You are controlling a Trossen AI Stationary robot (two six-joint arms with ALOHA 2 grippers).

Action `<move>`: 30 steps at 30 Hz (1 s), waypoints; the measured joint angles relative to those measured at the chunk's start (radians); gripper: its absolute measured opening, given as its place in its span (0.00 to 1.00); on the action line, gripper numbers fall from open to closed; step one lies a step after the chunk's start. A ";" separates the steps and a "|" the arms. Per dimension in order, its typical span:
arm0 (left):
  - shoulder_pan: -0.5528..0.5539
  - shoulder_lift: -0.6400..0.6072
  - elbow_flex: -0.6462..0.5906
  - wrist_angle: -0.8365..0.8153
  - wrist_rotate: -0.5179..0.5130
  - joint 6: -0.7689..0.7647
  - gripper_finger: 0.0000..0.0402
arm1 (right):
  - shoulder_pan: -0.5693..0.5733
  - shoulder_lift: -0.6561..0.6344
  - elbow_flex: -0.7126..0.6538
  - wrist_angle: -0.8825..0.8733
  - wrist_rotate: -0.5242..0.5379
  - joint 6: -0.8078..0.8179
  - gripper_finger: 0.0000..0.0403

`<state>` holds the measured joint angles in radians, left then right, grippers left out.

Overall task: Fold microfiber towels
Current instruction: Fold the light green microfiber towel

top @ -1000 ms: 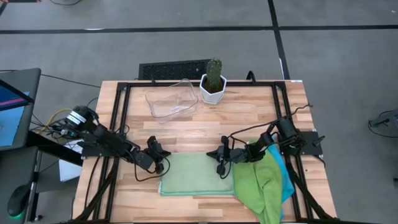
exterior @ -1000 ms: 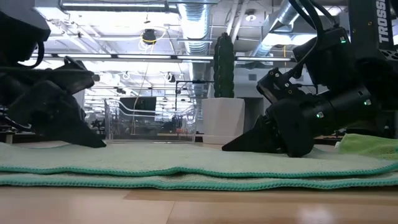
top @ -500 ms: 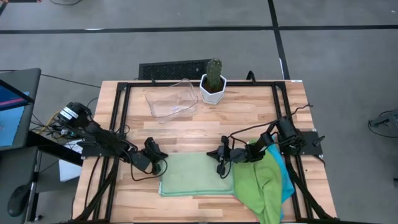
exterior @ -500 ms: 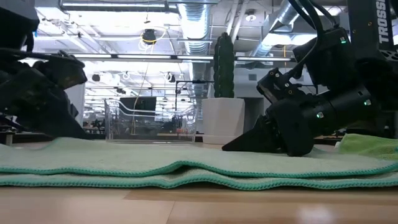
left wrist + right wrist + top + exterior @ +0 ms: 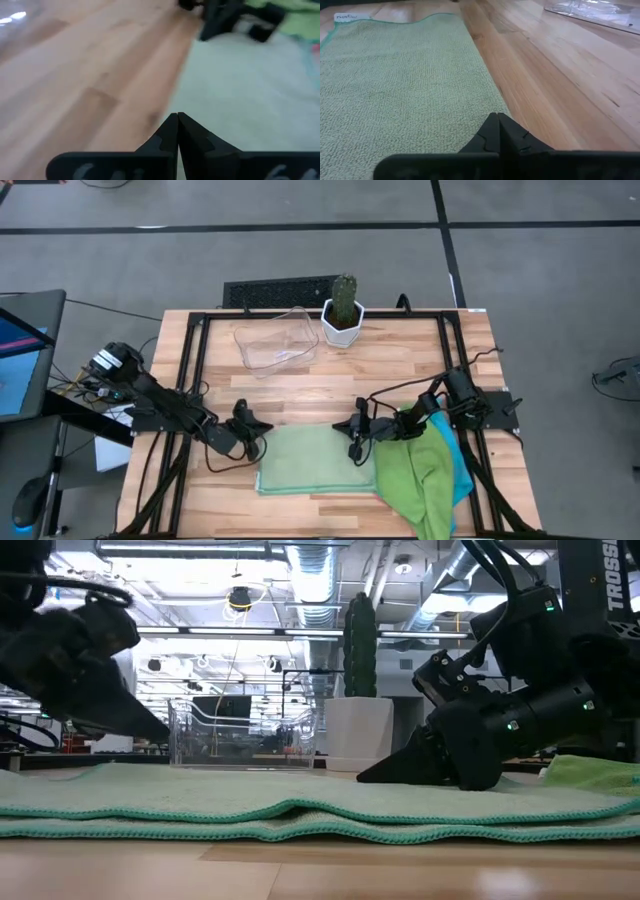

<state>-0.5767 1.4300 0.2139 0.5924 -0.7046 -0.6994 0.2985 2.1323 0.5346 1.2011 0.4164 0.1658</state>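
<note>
"TROSS" lettering on right arm, left end effector pressed together beside pale green towel's corner, right end effector pinched shut at towel's far edge, holding nothing

The tabletop is light wood planking bounded by a black metal frame. A clear plastic tray sits near the far edge, left of centre. Just beside it, toward the right, stands a white pot holding an upright green cactus; the two are apart. A black grille panel lies beyond the far edge. A monitor stands off the left edge. In the low view, ceiling ducts run overhead behind the table.
</note>
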 joint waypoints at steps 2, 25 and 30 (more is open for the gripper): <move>-0.012 0.058 0.000 0.048 0.002 0.001 0.00 | 0.000 0.000 0.000 0.000 0.000 0.000 0.05; -0.059 0.341 0.018 0.186 -0.048 -0.127 0.00 | 0.062 -0.268 -0.183 -0.011 0.087 -0.033 0.03; -0.060 0.341 0.019 0.186 -0.054 -0.127 0.00 | 0.113 -0.205 -0.222 -0.011 0.104 0.074 0.03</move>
<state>-0.6369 1.7714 0.2325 0.7784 -0.7585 -0.8265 0.4116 1.9273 0.3124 1.1905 0.5204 0.2400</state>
